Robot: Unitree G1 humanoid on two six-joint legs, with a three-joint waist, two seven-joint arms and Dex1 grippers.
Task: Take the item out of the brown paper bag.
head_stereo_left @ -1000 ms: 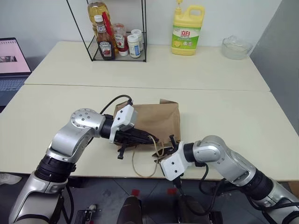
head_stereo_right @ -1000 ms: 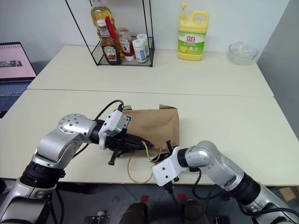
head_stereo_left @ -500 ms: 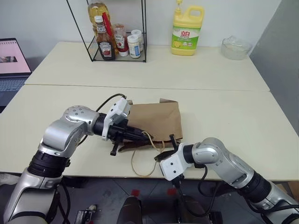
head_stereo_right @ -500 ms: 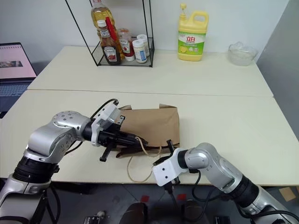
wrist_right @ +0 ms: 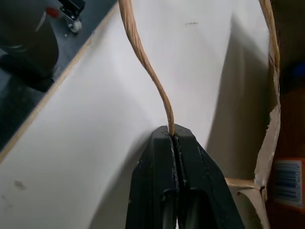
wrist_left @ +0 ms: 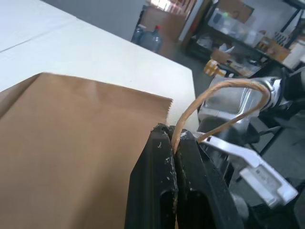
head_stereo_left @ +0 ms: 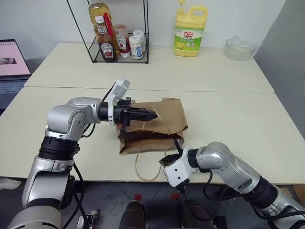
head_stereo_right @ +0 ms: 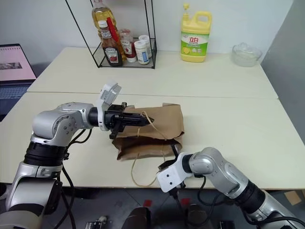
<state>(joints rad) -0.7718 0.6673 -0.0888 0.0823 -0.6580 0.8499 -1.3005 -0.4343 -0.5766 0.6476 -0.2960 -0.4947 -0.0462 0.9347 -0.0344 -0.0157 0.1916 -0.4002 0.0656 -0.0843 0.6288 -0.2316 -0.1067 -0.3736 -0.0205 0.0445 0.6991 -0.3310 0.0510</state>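
We looked down on the brown paper bag (head_stereo_left: 152, 125) lying creased at about the middle of the near cream table (head_stereo_left: 248, 138), its mouth turned toward the table's near edge. The left gripper (head_stereo_left: 153, 114) reached in from nine o'clock, nearly level, its two black fingers pressed together on the upper cord handle (wrist_left: 217, 102). That cord rose as a tan loop past the fingertips in the left wrist view, and the upper sheet of the bag hung lifted from it, so the mouth gaped. The right gripper (head_stereo_left: 177, 142) sat at roughly five o'clock from the bag, at the mouth's right corner, its fingers likewise closed tight, pinching the lower cord handle (wrist_right: 147, 67). This second loop trailed toward the table's front edge at six o'clock.

In the right wrist view, past the torn paper rim, we made out an orange surface with a pale barcode label (wrist_right: 287, 183) and a touch of blue above it, inside the bag; this looked like the item, though we could not tell its full shape. From the head views it stayed hidden within the bag.

At twelve o'clock, on the far table, stood a black wire rack (head_stereo_left: 119, 47) with sauce bottles, a yellow detergent jug (head_stereo_left: 190, 31) beside it at one o'clock, and a clear glass bowl (head_stereo_left: 240, 47) near two o'clock. A laptop (head_stereo_left: 13, 64) sat at ten o'clock.
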